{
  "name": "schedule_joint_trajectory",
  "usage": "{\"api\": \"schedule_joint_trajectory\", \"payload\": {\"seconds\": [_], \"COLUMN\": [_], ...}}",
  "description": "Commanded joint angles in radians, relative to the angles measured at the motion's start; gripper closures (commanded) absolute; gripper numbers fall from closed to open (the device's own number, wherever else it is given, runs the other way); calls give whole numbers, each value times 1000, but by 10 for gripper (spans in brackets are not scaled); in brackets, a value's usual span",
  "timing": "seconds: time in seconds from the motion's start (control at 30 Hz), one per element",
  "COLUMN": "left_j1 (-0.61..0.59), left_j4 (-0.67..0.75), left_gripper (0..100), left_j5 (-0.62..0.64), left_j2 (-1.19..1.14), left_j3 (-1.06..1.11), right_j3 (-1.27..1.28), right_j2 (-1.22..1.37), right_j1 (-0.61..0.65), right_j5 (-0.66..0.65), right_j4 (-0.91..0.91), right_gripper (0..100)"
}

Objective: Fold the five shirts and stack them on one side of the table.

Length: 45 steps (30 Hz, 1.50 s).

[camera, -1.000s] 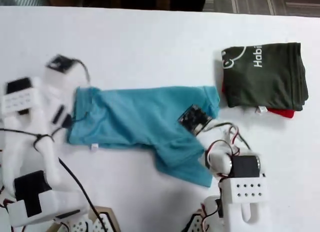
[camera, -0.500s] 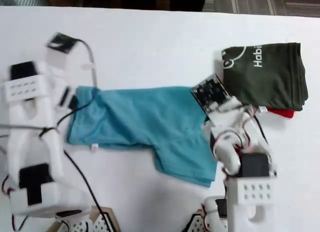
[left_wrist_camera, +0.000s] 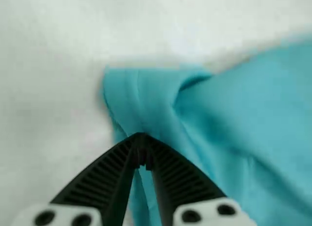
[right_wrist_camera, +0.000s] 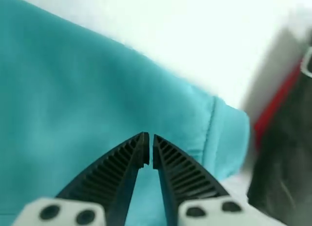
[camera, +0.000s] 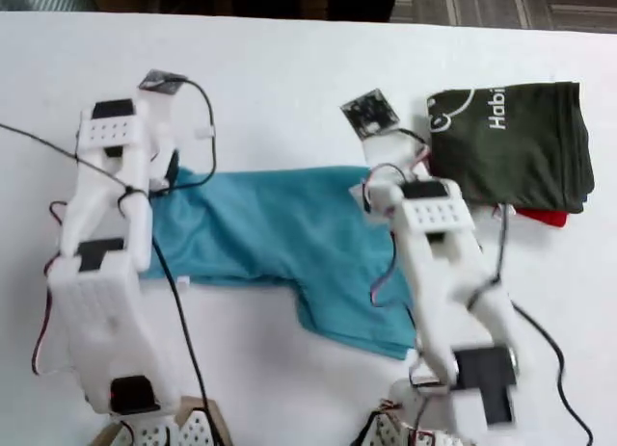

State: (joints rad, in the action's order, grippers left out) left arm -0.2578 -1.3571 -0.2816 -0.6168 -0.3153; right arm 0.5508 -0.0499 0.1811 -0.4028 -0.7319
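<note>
A teal shirt (camera: 289, 234) lies spread flat in the middle of the white table (camera: 289, 70), one sleeve pointing toward the near edge. My left gripper (camera: 169, 173) is shut, its tips resting on a bunched fold at the shirt's far left corner (left_wrist_camera: 146, 99). My right gripper (camera: 379, 188) is shut just above the shirt's far right part (right_wrist_camera: 73, 89), near a sleeve hem. A folded dark green shirt (camera: 511, 143) lies on a folded red shirt (camera: 545, 217) at the right.
The stack's dark shirt (right_wrist_camera: 287, 153) and the red shirt's edge (right_wrist_camera: 273, 109) lie close beside my right gripper (right_wrist_camera: 150, 150). Cables trail from both arms over the shirt. Bare table stretches along the far side.
The left arm has moved a little right by the shirt's far left corner, and the right arm has moved from over the shirt's right part to its far edge. The shirt and the stack lie as before.
</note>
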Motion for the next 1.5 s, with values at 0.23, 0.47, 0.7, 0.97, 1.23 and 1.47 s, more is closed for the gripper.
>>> {"api": "schedule_joint_trajectory", "payload": {"seconds": [0.23,0.47,0.7,0.97,1.23,1.47], "left_j1": [-219,-253,-227,-6,-80,-178], "left_j4": [-61,-130,-262,-304,-204,-229], "left_gripper": [975,975,975,975,975,975], "left_j5": [3,-52,-52,8,20,11], "left_j2": [-207,-245,-249,-267,-448,-483], "left_j3": [-283,-401,-633,-708,-704,-763], "right_j3": [-196,-245,-273,-270,-276,-278], "right_j2": [234,228,148,84,245,344], "right_j1": [-128,-114,-62,-36,-56,-71], "right_j5": [6,6,6,8,6,6], "right_j4": [13,13,-35,-85,-82,51], "right_gripper": [978,978,978,978,978,978]}}
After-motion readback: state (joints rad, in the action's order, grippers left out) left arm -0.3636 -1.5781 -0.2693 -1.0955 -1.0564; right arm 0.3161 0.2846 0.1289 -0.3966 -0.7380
